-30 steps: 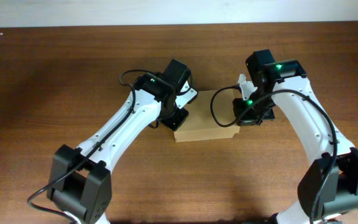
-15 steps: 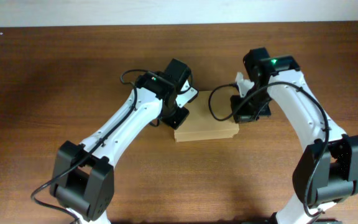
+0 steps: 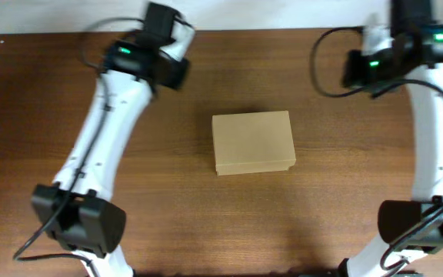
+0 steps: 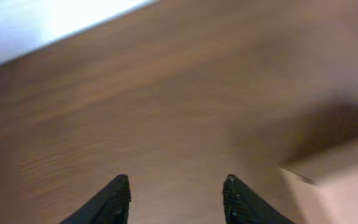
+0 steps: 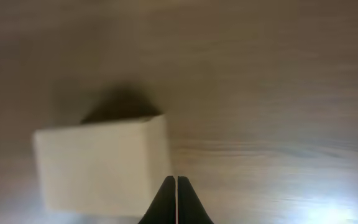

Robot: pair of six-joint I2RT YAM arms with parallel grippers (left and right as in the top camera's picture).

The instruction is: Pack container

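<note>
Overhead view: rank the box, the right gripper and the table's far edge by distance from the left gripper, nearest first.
From the left gripper:
1. table's far edge, just beyond it at the back.
2. box, in the middle of the table, toward the right arm's side.
3. right gripper, across the table on the right.

Left claw [image 4: 178,194] parted, empty; right claw [image 5: 177,191] closed, empty; arms [image 3: 102,127] spread wide apart.

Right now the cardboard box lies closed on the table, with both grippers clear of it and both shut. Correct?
Not quite: the left gripper is open, its jaws apart in the left wrist view. The right gripper is shut. The cardboard box does lie closed on the table, both grippers clear of it.
</note>
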